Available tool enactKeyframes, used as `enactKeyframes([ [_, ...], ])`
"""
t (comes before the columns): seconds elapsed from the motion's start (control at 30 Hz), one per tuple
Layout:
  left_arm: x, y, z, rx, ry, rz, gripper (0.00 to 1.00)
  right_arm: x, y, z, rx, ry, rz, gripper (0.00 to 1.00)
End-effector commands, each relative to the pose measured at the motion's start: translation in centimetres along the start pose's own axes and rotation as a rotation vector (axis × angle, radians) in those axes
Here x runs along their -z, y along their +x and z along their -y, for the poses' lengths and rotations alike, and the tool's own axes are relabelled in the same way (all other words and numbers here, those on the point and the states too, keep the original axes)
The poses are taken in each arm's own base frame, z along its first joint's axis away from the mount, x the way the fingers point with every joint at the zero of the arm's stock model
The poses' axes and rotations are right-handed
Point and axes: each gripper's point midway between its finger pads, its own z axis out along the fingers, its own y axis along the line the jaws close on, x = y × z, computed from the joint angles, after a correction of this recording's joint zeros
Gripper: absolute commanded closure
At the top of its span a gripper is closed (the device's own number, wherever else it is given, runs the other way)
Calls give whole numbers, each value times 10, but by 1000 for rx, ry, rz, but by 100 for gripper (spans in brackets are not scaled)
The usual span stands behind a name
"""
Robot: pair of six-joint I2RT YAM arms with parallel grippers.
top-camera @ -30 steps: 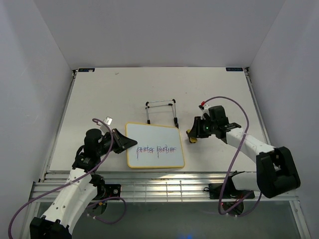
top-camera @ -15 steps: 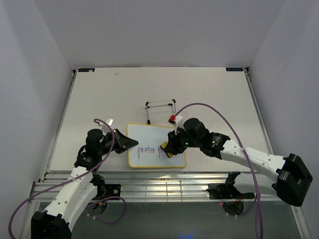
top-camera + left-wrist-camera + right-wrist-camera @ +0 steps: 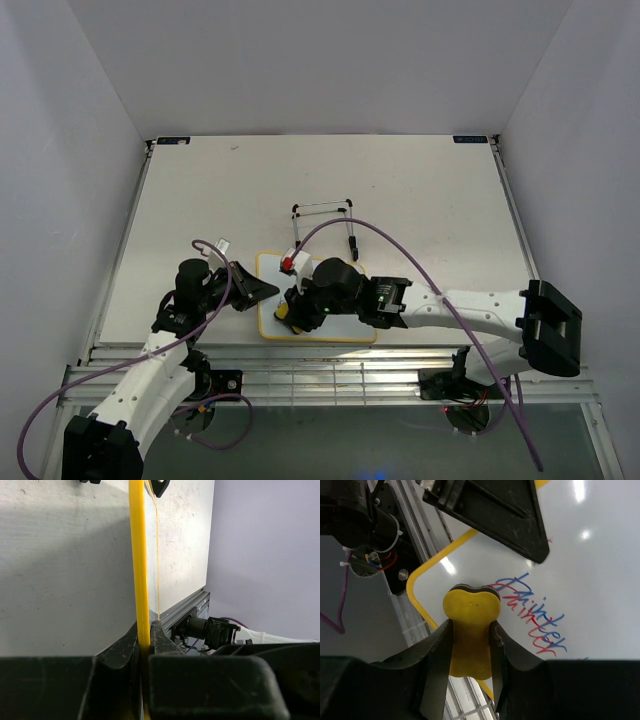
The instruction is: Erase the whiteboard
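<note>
The whiteboard, white with a thin yellow frame, stands tilted near the table's front edge, largely covered by my right arm. My left gripper is shut on its left edge; the left wrist view shows the yellow frame pinched between the jaws. My right gripper is shut on the yellow bone-shaped eraser and holds it on the board's left part, just below the start of the red and blue writing. The eraser also shows in the top view.
A black wire easel stand sits just behind the board. A metal rail runs along the table's front edge close below the board. White walls enclose the table on three sides.
My right arm has swept leftwards with the eraser, from off the board's right side across it to its left part. My left gripper has kept its hold on the board's edge.
</note>
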Motion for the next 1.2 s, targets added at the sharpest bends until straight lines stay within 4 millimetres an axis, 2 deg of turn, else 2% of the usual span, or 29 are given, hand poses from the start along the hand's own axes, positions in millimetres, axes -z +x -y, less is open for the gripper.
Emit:
enactKeyframes([
  [0.0,0,-3,-1,-62,5,25,100,-7,-50,-21,51,-34,135,83],
  [0.1,0,-2,-2,-59,3,24,100,-17,-53,-31,63,-56,129,82],
  [0.2,0,-1,-3,-58,3,20,100,-27,-48,-33,64,-64,107,82],
  [0.37,1,0,-4,-57,4,17,100,-37,-40,-28,53,-46,82,82],
  [0.6,2,0,-1,-60,11,16,100,-44,-15,-15,20,-14,20,82],
  [0.67,2,1,-1,-61,11,15,100,-42,-15,0,3,38,31,82],
  [0.7,2,1,-1,-63,13,14,100,-41,-8,4,-8,50,19,82],
  [0.73,2,1,-1,-63,13,16,100,-38,-10,12,-17,68,28,82],
  [1.03,2,2,-2,-64,13,11,100,-19,13,73,-146,183,-8,82],
  [1.17,2,2,-1,-69,15,8,100,-15,16,84,-160,214,-25,82],
])
